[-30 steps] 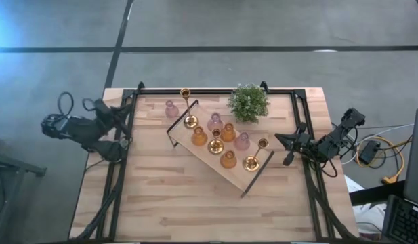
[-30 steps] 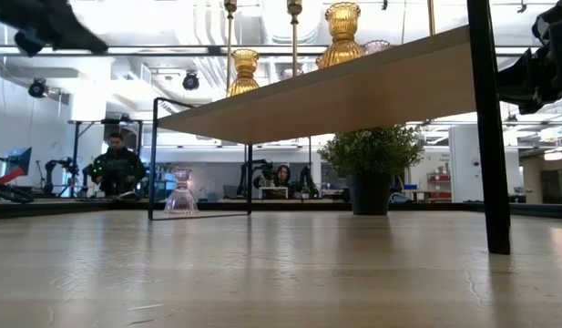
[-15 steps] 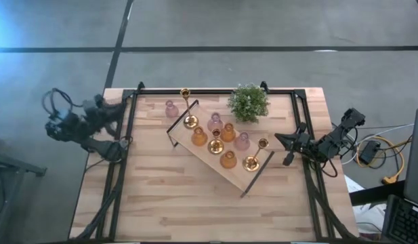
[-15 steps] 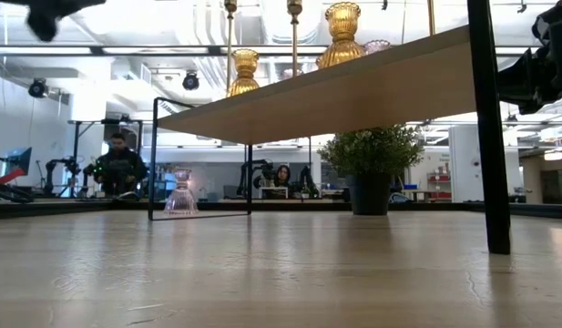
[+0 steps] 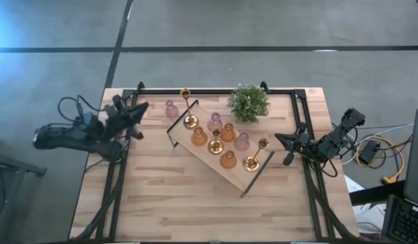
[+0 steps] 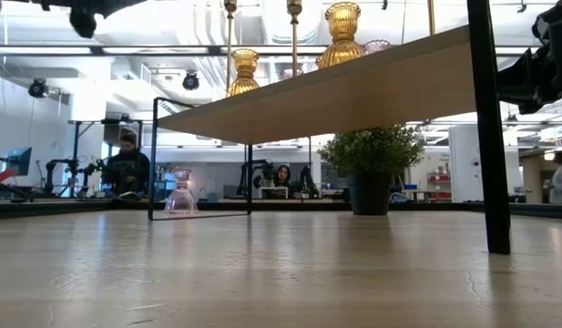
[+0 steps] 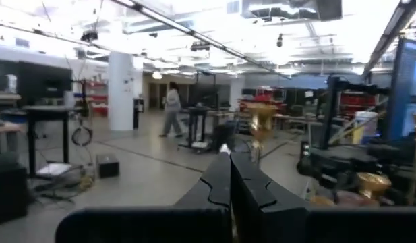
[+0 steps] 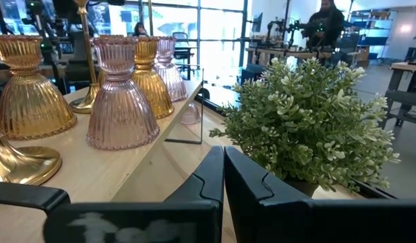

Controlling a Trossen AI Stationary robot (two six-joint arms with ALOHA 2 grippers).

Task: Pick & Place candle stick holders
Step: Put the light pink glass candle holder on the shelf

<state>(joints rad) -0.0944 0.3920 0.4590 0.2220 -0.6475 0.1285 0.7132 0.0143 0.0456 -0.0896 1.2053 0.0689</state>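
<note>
left tool (image 5: 139, 108) swung in over table edge

Bright ceiling lights (image 6: 262, 50) glare overhead; left wrist view blurred

floor (image 5: 263, 27): grey concrete | ceiling lights (image 6: 126, 50): bright strips | white pillar (image 7: 119, 91) (people far off)

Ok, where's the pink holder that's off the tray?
In the high view, the lone pink holder stands on the table, far-left of the tray, near its wire handle.
</note>
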